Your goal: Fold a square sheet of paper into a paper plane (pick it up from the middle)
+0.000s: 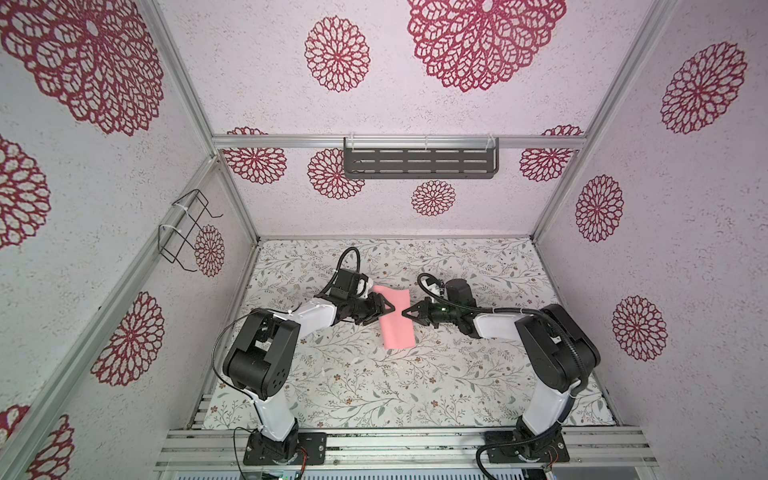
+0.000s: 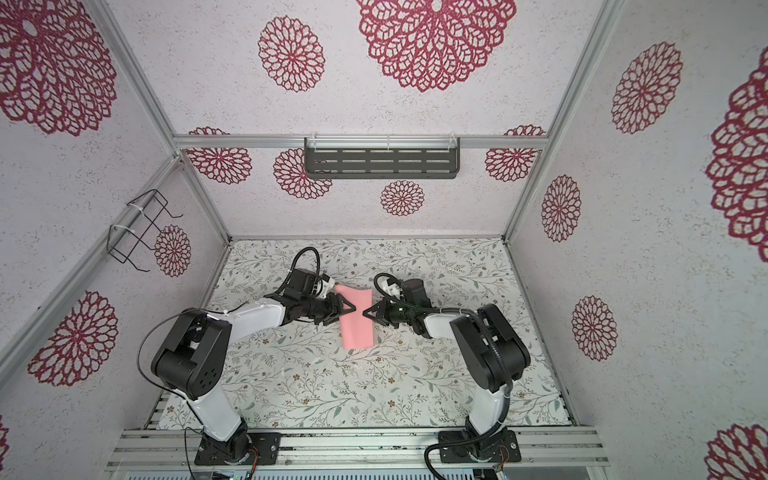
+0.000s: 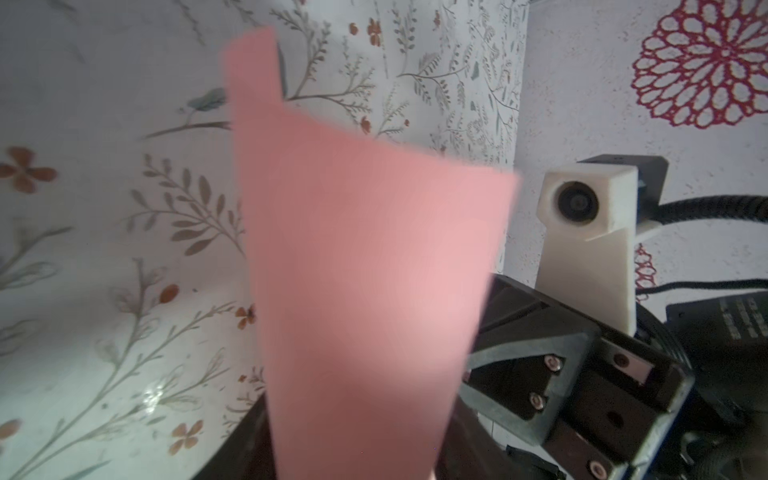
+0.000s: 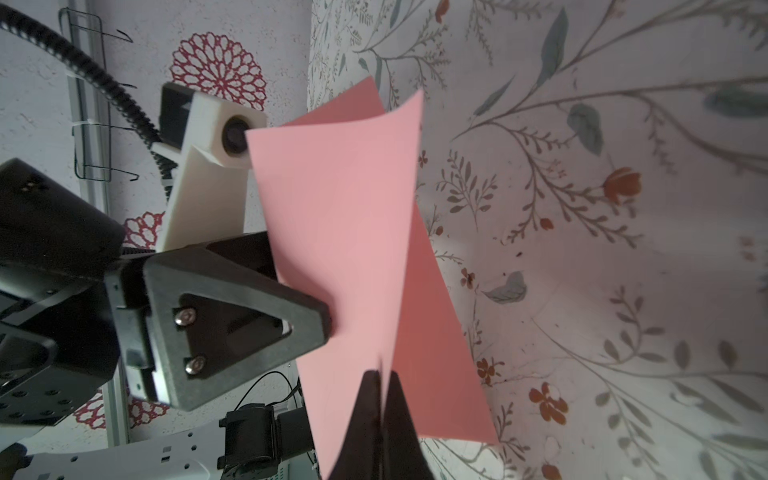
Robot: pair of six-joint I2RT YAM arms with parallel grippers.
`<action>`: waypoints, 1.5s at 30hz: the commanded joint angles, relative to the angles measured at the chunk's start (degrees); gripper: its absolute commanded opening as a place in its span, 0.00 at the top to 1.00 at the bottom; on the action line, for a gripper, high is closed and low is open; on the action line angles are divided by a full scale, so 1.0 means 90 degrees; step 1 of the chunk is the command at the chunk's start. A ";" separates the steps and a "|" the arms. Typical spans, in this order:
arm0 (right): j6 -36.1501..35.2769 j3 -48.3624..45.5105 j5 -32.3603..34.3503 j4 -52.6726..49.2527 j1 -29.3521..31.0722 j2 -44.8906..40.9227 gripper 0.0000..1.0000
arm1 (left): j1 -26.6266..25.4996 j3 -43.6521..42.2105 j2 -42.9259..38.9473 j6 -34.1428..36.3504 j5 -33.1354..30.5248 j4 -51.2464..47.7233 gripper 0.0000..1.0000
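Top views, both of them, show the square sheet of paper (image 1: pixel 397 328) (image 2: pixel 357 332) doubled over into a narrow salmon-pink rectangle and held over the middle of the desk (image 1: pixel 332 386) (image 2: pixel 291 386), between the two arms. Its left long edge is straddled by the left gripper (image 1: pixel 383 314) (image 2: pixel 345 314), whose fingers are seen spread apart; its right long edge is met by the tip of the right gripper (image 1: pixel 406 312) (image 2: pixel 366 313). Whether the near short edge rests on the desk cannot be told. Wide stretches of flowered desk are seen before and behind the sheet and out to both side walls; the slotted shelf (image 1: pixel 419 162) on the back wall and the wire rack (image 1: pixel 187 232) on the left wall are well apart from it. Left wrist view: the sheet (image 3: pixel 365 270), blurred, is seen rising between the released fingers (image 3: pixel 245 440) of that arm, a second layer showing past its far corner; the right arm's fingers (image 3: pixel 536 374) are seen just beside its edge, their tips hidden by it. Right wrist view: the right gripper (image 4: pixel 380 419) is clenched on the edge of the sheet (image 4: pixel 345 216), where two layers are pinched together and gape farther out. One of the left fingers (image 4: pixel 249 316) is seen in front of the nearer layer while its partner passes behind the sheet.
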 commanded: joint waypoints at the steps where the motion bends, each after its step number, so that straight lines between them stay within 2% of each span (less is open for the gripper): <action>1: 0.0285 0.0082 0.0231 0.0449 0.0081 0.0103 0.95 | 0.0087 -0.0141 0.0089 0.0133 -0.0475 -0.0177 0.40; 8: -0.0085 0.0550 0.0379 -0.0005 0.0264 0.0458 0.95 | 0.0185 -0.0314 -0.0237 0.0208 -0.1287 -0.0645 0.24; 10: -0.0243 0.0753 0.0365 -0.0211 0.0315 0.0581 0.95 | 0.0203 -0.0428 -0.0382 0.0121 -0.1475 -0.0641 0.14; 17: -0.0830 0.1481 0.0419 -0.1001 0.0486 0.0965 0.94 | 0.0272 -0.0943 -0.1076 -0.0256 -0.2231 -0.0563 0.08; 23: -0.1064 0.2029 0.0407 -0.1360 0.0656 0.1294 0.94 | 0.0371 -0.1236 -0.1255 -0.0481 -0.2222 -0.0383 0.12; 31: -0.1534 0.2843 0.0376 -0.2069 0.0855 0.1840 0.93 | 0.0390 -0.1064 -0.1016 -0.0608 -0.2472 -0.0708 0.21; 39: -0.1753 0.3395 0.0381 -0.2464 0.0933 0.2196 0.93 | 0.0391 -0.0852 -0.0691 -0.0619 -0.2355 -0.0780 0.33; 45: -0.1816 0.3665 0.0333 -0.2608 0.0955 0.2372 0.91 | 0.0371 -0.0598 -0.0439 -0.0577 -0.2533 -0.1201 0.43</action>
